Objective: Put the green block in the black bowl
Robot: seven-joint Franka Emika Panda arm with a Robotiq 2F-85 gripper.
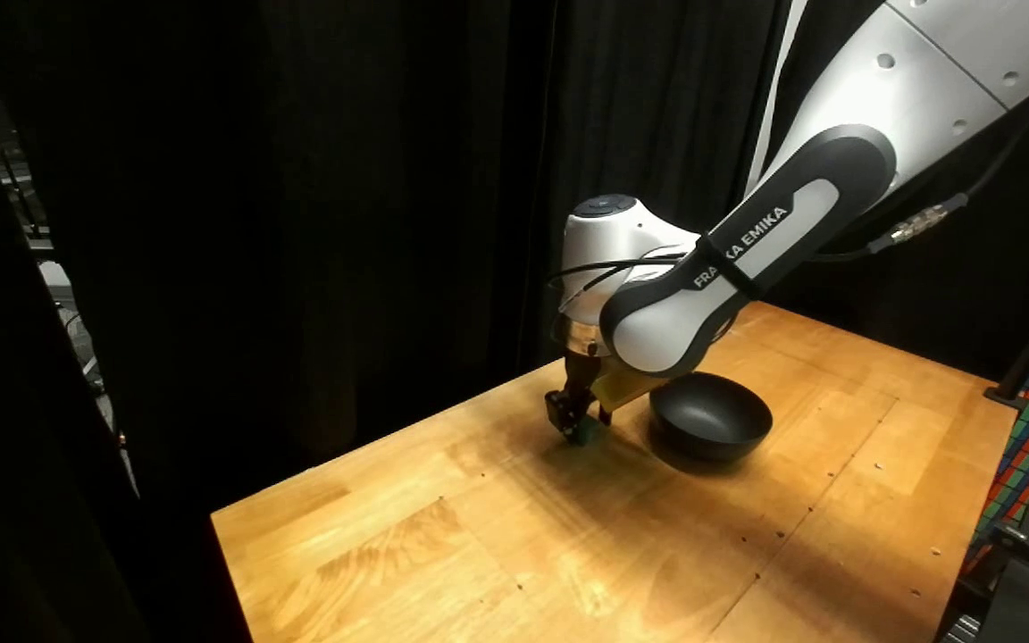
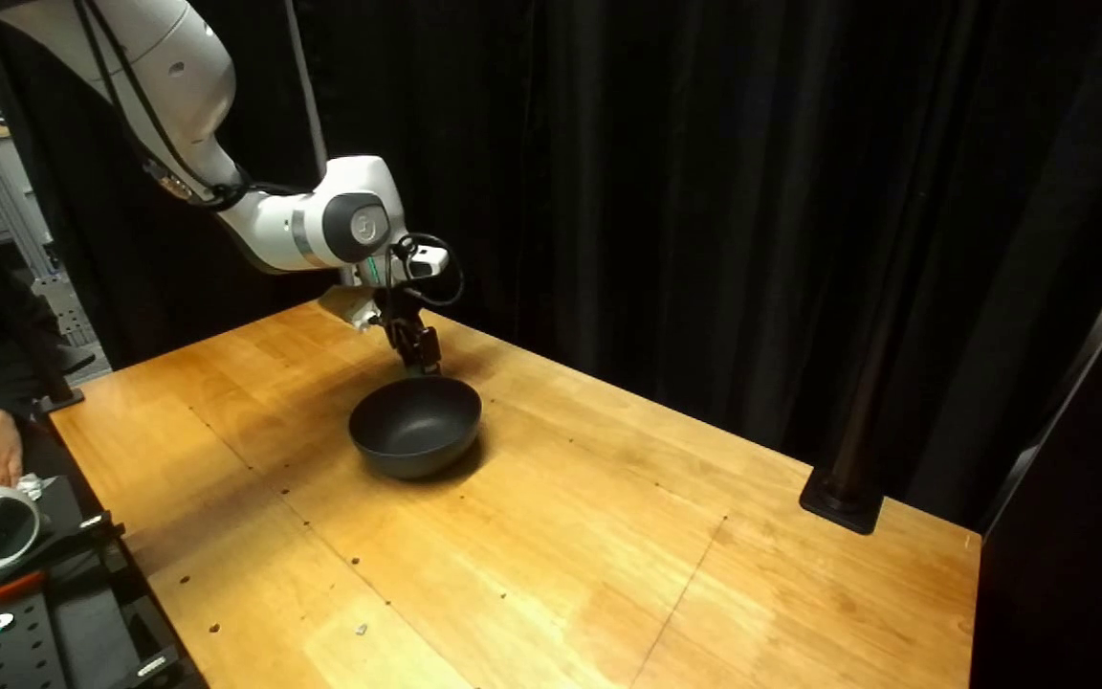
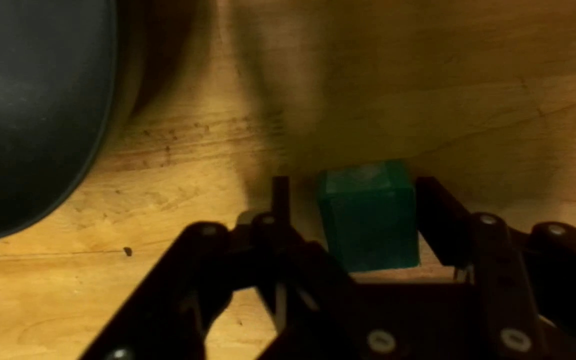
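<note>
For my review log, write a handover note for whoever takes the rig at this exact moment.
Tool: open, straddling the green block; a gap shows on one side, contact on the other is unclear.
Green block: on the table, not gripped.
Black bowl: upright on the table, beside the tool and block, not touching the block.
Done: tool positioned around the block.
Left: close on it, lift, carry it over the bowl, release.

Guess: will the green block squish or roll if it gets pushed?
The green block probably won't roll, since its faces look flat. It's likely stiff, with such straight edges. It might slide if the gripper closes, since a gap shows beside it.
</note>
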